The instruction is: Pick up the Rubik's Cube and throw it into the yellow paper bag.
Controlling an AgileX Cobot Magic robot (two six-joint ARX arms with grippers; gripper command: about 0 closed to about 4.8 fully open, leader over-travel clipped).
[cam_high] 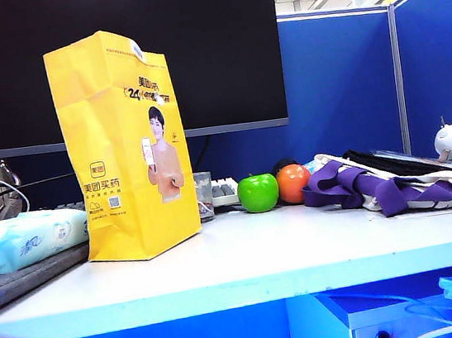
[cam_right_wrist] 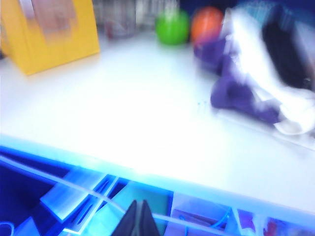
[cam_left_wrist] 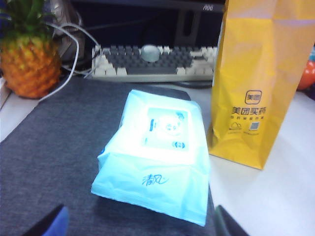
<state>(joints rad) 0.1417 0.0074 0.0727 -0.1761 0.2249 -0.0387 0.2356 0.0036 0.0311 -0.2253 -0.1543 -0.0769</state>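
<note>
1. The left gripper showed only as two finger tips at the lower corners of the left wrist view, jaws set wide, nothing between them. It hung over a pale blue wipes pack lying on a grey mat.
2. The right gripper sat at the bottom centre of the right wrist view, fingers pressed together and empty, out past the near table edge.
3. The yellow paper bag stood left of centre in the exterior view; it lay up and right of the left gripper in that wrist view, and at upper left, well apart from the right gripper, in the other.
4. The bag stood upright, long axis vertical, mouth up, its printed face with the person's picture turned to the right of the exterior view.
5. The Rubik's Cube was not seen in any view.
6. The white table also carried a green apple, an orange fruit and a purple strap bundle. A dark monitor and blue partitions stood behind.
7. The right wrist view was badly blurred; detail there is probably unreliable.
</note>
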